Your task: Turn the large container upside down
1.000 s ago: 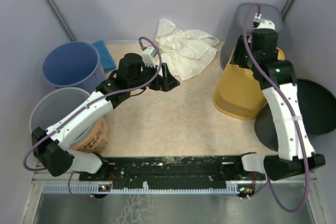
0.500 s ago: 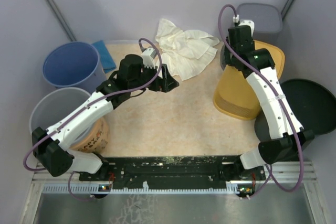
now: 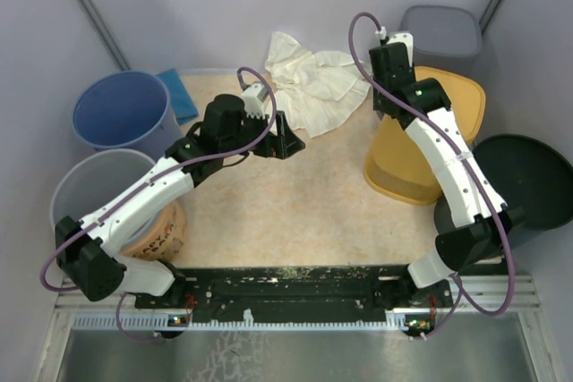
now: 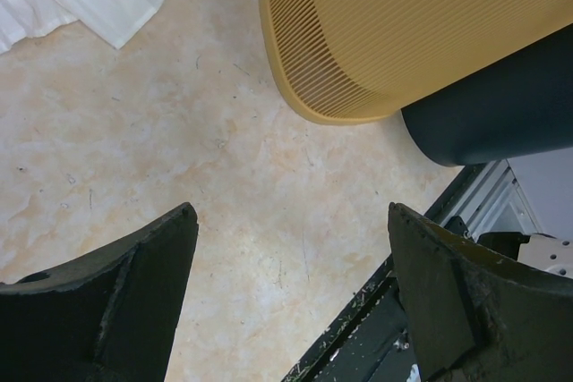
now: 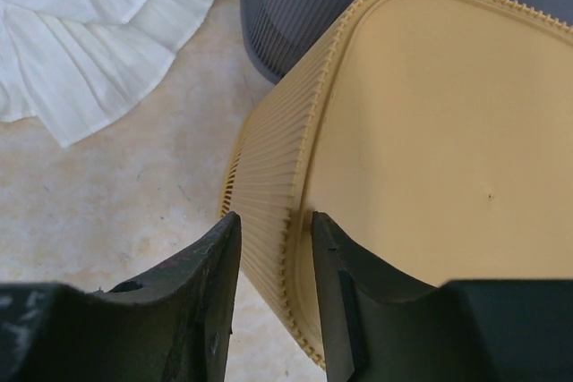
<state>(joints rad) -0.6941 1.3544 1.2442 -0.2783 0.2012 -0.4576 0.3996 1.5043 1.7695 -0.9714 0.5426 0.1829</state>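
Note:
The large container (image 3: 398,163) is a yellow ribbed tub at the right of the table, lying tilted with a flat smooth face (image 5: 430,131) turned up toward the right wrist camera. My right gripper (image 5: 275,216) sits at its back-left edge. One finger (image 5: 210,266) lies against the ribbed wall and the other (image 5: 345,266) on the flat face, pinching the toothed edge. My left gripper (image 3: 286,136) hovers over the middle of the table, open and empty (image 4: 291,212). From there the tub (image 4: 403,24) lies well off to the far right.
A white cloth (image 3: 313,82) lies at the back centre. A grey bin (image 3: 443,29) stands behind the tub and a dark bin (image 3: 528,176) lies to its right. A blue bucket (image 3: 121,112) and a pale bucket (image 3: 89,185) stand at the left.
My right arm has swung left from over the back of the tub to its left edge, and its jaws have narrowed onto that edge. The left arm has stayed put.

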